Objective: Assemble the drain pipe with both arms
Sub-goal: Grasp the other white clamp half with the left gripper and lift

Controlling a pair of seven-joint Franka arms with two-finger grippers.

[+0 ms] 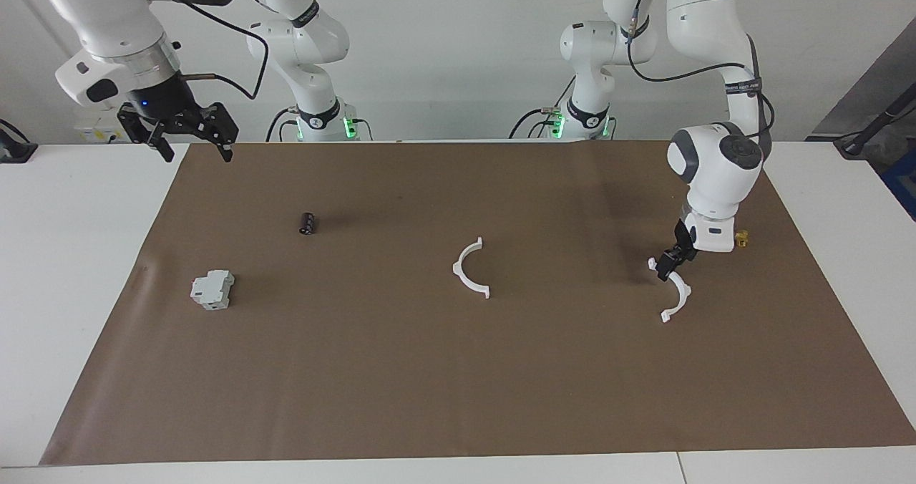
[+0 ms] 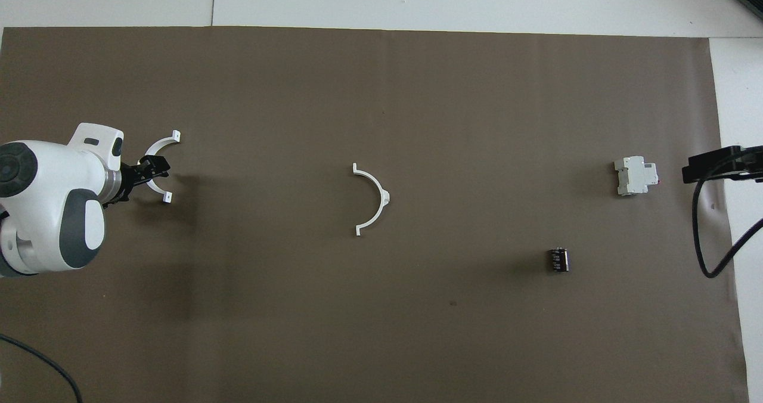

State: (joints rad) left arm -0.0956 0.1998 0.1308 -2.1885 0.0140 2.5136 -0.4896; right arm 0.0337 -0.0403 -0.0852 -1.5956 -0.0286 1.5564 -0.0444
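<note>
Lying on the brown mat (image 1: 401, 369) in the facing view are a grey block (image 1: 212, 289), a dark cylinder (image 1: 307, 223) and two white half-rings; the left gripper (image 1: 670, 264), jaws apart, sits down at the end half-ring (image 1: 675, 294). From overhead, the middle half-ring (image 2: 374, 198) lies alone, and the right gripper (image 2: 712, 167) hangs spread wide and empty beside the block (image 2: 635, 176).

Bright, even light; soft shadows; sharp focus.

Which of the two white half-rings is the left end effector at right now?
The half-ring at the left arm's end of the mat: the left end effector is down at its arc. The other half-ring, mid-mat, lies alone.
</note>
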